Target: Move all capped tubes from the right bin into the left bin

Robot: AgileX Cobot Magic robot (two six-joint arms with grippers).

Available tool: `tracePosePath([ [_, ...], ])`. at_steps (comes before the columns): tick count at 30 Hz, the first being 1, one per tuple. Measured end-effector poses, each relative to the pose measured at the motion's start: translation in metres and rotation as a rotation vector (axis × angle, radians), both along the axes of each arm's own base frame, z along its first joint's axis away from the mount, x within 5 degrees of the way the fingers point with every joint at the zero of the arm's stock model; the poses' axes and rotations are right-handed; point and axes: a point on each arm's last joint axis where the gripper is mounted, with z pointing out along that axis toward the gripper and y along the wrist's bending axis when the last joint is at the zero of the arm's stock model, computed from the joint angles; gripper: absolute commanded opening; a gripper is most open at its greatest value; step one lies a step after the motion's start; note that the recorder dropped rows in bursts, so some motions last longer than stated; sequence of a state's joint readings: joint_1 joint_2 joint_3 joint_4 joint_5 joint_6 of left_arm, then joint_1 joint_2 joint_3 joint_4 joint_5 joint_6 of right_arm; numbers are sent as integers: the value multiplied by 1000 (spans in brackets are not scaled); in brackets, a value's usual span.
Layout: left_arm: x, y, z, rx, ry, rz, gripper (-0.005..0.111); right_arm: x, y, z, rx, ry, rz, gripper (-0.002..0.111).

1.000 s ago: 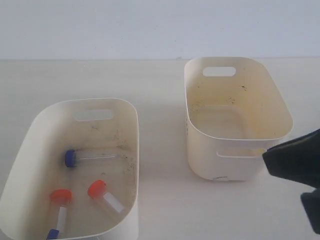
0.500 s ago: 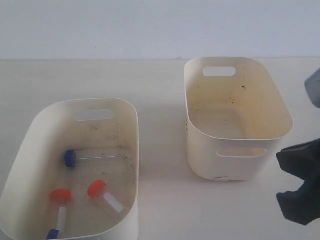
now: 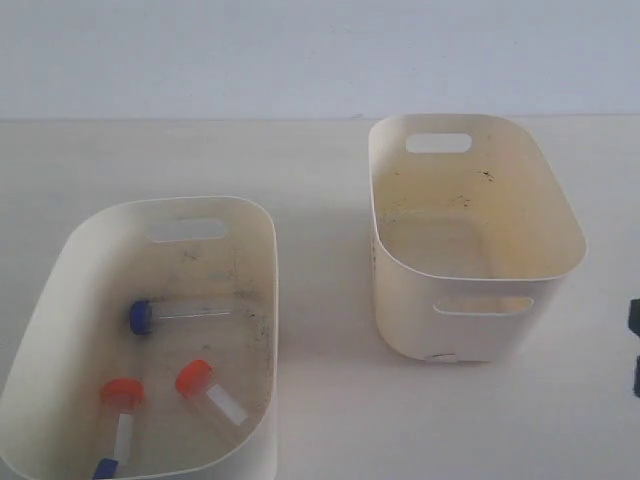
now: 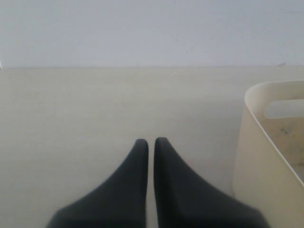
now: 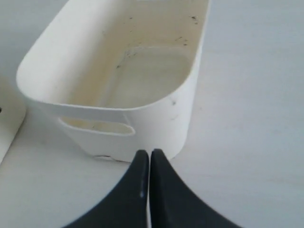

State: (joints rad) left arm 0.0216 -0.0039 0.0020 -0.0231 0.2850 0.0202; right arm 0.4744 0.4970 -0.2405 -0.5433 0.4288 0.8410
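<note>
The left bin (image 3: 60,290), its floor speckled with dirt, holds the capped tubes. One blue-capped tube (image 3: 175,314) lies across the middle. Two orange-red-capped tubes (image 3: 121,410) (image 3: 208,390) lie nearer the front, and another blue cap (image 3: 105,467) shows at the front wall. The right bin (image 3: 470,330) is yellowish inside and holds no tube; the right wrist view shows its floor bare. My right gripper (image 5: 150,152) is shut on nothing, just outside that bin's (image 5: 156,128) near wall. My left gripper (image 4: 151,141) is shut and empty over bare table, beside the left bin's wall (image 4: 261,161).
Both bins stand on a pale tabletop (image 3: 320,300) with a gap between them. A dark bit of the right arm (image 3: 635,315) shows at the right edge of the exterior view. A plain wall rises behind the table.
The right arm has pulled back to the right, from beside the right bin's front corner to almost out of the exterior view. The tubes and bins have not moved.
</note>
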Motion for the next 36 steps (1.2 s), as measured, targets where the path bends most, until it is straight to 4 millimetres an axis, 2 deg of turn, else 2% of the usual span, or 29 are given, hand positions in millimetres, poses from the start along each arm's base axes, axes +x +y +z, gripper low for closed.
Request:
tracePosePath([
  [6, 0, 0, 0, 0, 0, 0, 4, -17, -18, -19, 28, -66, -114, 1],
  [14, 0, 0, 0, 0, 0, 0, 4, -32, -29, -46, 58, -145, -190, 1],
  [19, 0, 0, 0, 0, 0, 0, 4, -39, -31, -41, 107, -266, -204, 1],
  [24, 0, 0, 0, 0, 0, 0, 4, -40, -31, -38, 129, -299, -200, 1],
  [36, 0, 0, 0, 0, 0, 0, 4, -40, -15, -15, 253, -525, -34, 1],
])
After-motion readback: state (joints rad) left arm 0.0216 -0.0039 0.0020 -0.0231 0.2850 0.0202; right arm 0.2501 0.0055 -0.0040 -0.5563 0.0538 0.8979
